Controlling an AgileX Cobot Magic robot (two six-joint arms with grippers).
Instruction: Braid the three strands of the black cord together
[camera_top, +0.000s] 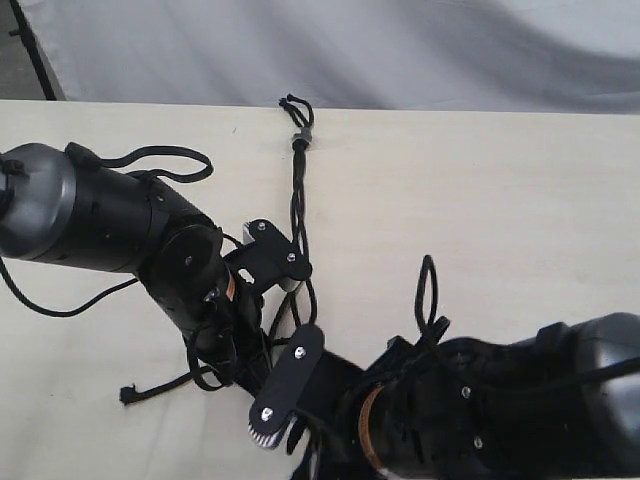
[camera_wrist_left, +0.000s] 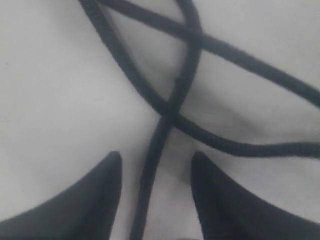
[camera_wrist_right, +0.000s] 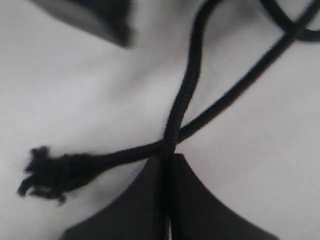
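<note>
The black cord lies on the pale table (camera_top: 480, 200), its grey band (camera_top: 300, 137) and little loops at the far edge. The strands (camera_top: 298, 215) run down from the band and pass between the arms. My left gripper (camera_wrist_left: 156, 159) is open, with one strand (camera_wrist_left: 150, 170) lying between its fingers; beyond them two more strands (camera_wrist_left: 200, 40) cross. My right gripper (camera_wrist_right: 167, 156) is shut on a strand (camera_wrist_right: 185, 95), right where another strand crosses under it and ends in a frayed knotted tip (camera_wrist_right: 45, 172). That tip (camera_top: 127, 395) lies at the lower left.
A white cloth (camera_top: 400, 50) hangs behind the table's far edge. Glossy arm cables (camera_top: 160, 155) loop over the left arm, and another loop (camera_top: 428, 285) stands on the right arm. Both arm bodies crowd the lower half of the exterior view.
</note>
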